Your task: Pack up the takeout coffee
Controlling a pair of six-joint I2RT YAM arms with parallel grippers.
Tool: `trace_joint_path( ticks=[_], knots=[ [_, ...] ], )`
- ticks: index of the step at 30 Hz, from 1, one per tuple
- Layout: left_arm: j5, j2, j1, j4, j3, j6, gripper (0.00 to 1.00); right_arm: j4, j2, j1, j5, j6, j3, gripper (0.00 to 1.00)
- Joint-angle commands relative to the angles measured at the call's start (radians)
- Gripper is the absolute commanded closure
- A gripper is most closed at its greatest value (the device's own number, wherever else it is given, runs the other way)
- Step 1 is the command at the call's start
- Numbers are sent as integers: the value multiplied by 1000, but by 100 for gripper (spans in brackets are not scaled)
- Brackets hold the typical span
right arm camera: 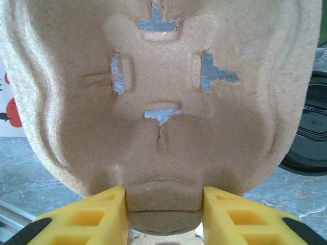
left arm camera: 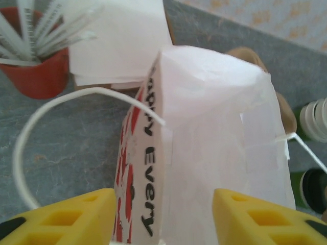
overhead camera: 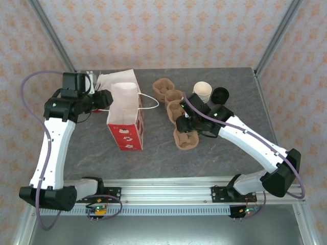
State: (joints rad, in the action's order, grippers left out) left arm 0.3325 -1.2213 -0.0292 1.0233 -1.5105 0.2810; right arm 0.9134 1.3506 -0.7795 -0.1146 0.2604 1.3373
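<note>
Where the table (overhead camera: 168, 153) met the arm bases at its near edge, we found it bare. Just beyond that strip, the right gripper (right arm camera: 164, 196) was at the pulp cup carrier (right arm camera: 163, 102). Its jaws stood narrow, and both yellow fingers (right arm camera: 82, 217) flanked a small tab at the carrier's edge. In the top view this carrier sat right of centre, directly below the gripper.

Left of centre, the paper bag (overhead camera: 125, 115) stood on the table with its red printed side facing the near edge. A white cord handle (left arm camera: 30, 148) looped out from its top.

The left gripper (overhead camera: 108, 99) was at the bag's upper left edge. Its jaws stood partly apart with the bag's white panel between them. The fingers were not yet pinching the paper, only straddling it.

Farther back, more pulp carriers (overhead camera: 164, 89) lay in a row, touching one another. To their right we noted a stack of paper cups (overhead camera: 203, 91).

The takeout coffee (overhead camera: 220, 95) stood just right of that stack, near the far right of the table. Its black lid faced up. It was outside the bag, well apart from it, and clear of both grippers.

At the far left, white paper sheets (left arm camera: 117, 41) lay beside a red cup of white sticks (left arm camera: 36, 74).
</note>
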Motion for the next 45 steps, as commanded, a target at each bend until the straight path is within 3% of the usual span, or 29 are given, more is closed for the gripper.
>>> trace_joint_path(
  ticks=[1,7,16,23,29,34,45],
  knots=[
    [-54,-56,-33,65,-56,-59,51,28,-38,3,36,-17,-4,61],
    [-115,-107,-44,88,-72,-86,59,52,-83,3,85,-16,-2,61],
    [-64,-180,-49,74,-82,-102,68,59,-98,3,99,-23,47,61],
    [-27,-181,-51,42,-62,-88,85,76,-97,3,96,-36,126,61],
    [52,-120,-86,-57,-14,20,100,39,-66,3,-34,-8,268,61],
    [45,-47,-155,-168,46,163,100,-28,-11,-16,-151,66,390,61],
    [-151,43,-357,-247,94,372,100,-136,110,-79,-202,244,540,61]
  ],
)
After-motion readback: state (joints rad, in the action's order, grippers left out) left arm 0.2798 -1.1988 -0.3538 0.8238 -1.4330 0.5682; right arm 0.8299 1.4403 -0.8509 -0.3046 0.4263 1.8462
